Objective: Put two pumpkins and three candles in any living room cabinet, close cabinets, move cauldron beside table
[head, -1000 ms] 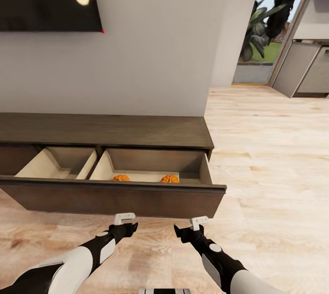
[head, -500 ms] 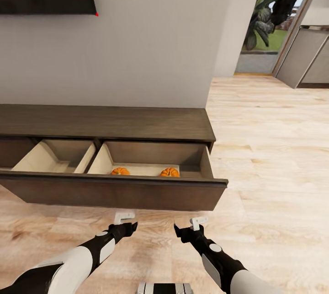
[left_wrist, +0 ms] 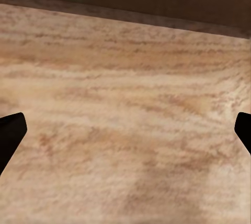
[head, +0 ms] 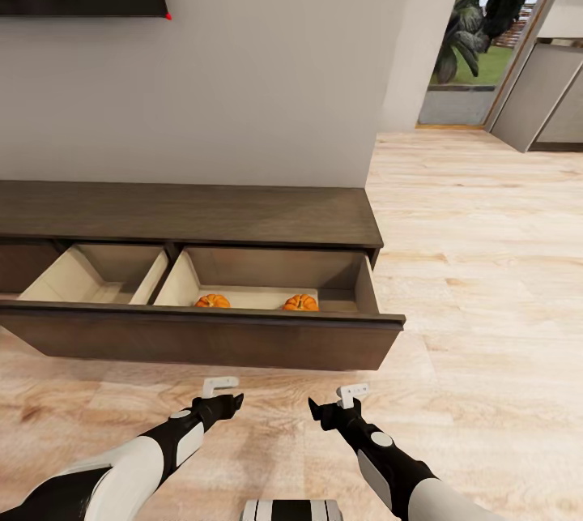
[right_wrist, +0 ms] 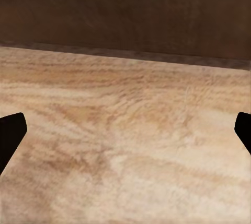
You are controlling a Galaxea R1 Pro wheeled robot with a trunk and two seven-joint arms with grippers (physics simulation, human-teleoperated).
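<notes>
Risk: two orange ribbed pumpkins sit in the open dark-brown wooden cabinet; my left gripper and right gripper hang with jaws released and empty; pushing off-centre may jam it.

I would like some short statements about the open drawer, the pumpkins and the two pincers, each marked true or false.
1. Two pumpkins lie in the right compartment of the open drawer. True: the left pumpkin and the right pumpkin.
2. The drawer's left compartment holds a candle. False: what shows of it is bare.
3. The left pincer grips a pumpkin. False: in the left wrist view its fingers stand wide apart over the wooden floor.
4. The right pincer is open and holds nothing. True.
5. The cabinet is fully closed. False: its drawer is pulled out.
</notes>
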